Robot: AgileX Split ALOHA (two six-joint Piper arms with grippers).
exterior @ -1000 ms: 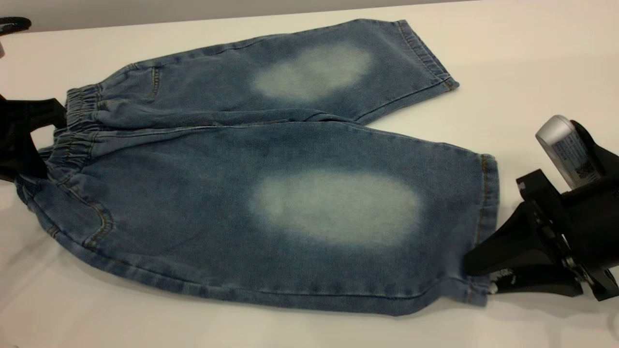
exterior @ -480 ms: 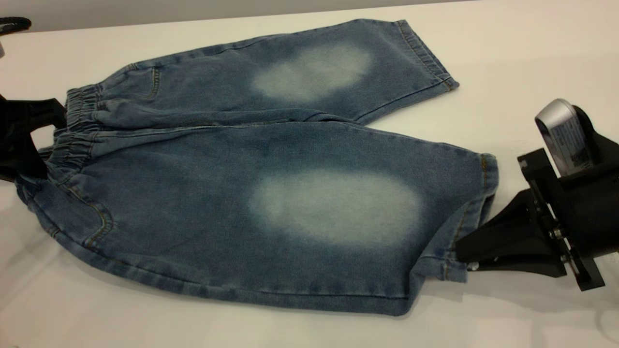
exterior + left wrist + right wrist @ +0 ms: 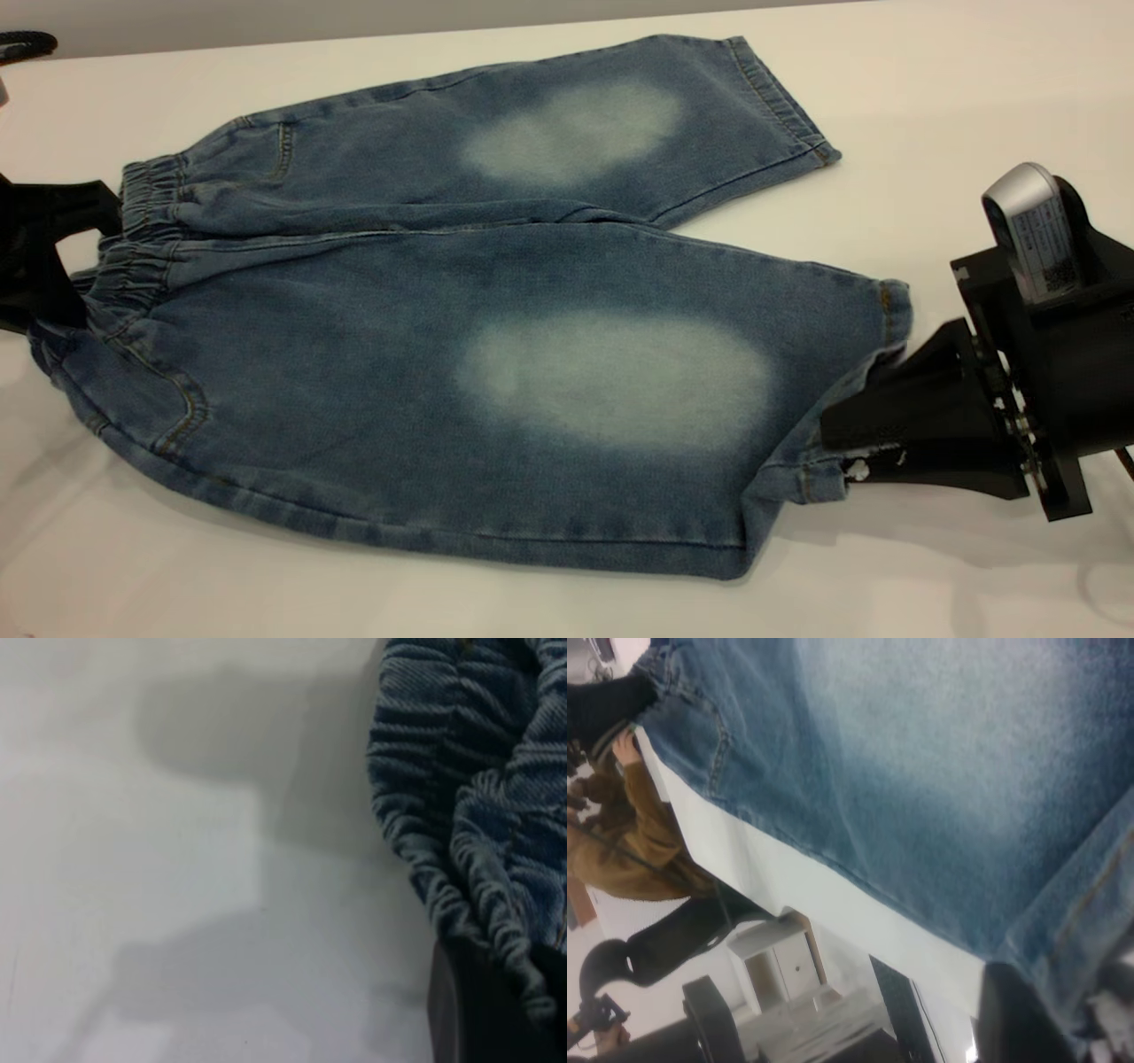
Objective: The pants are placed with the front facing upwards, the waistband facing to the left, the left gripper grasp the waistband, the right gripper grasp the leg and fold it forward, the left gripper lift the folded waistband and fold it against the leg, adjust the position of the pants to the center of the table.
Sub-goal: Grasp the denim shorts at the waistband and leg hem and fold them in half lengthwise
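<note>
Blue denim pants (image 3: 532, 292) lie front up on the white table (image 3: 930, 106), with the gathered waistband (image 3: 142, 239) at the left. My left gripper (image 3: 53, 266) sits at the table's left edge, shut on the waistband; the ruched band (image 3: 478, 859) runs into its black finger (image 3: 469, 1010). My right gripper (image 3: 837, 443) is shut on the hem corner of the near leg (image 3: 620, 381). That corner is raised off the table and bunched. In the right wrist view the leg (image 3: 939, 771) stretches away from a dark finger (image 3: 1014, 1019).
The far leg (image 3: 567, 124) lies flat toward the table's back edge. A black cable (image 3: 27, 42) sits at the back left corner. Beyond the near table edge, the right wrist view shows a person's brown sleeve (image 3: 629, 833) and a low cabinet (image 3: 780, 966).
My right gripper has risen and moved left with the hem corner, lifting and bunching the near leg's end. The left gripper and waistband have not moved.
</note>
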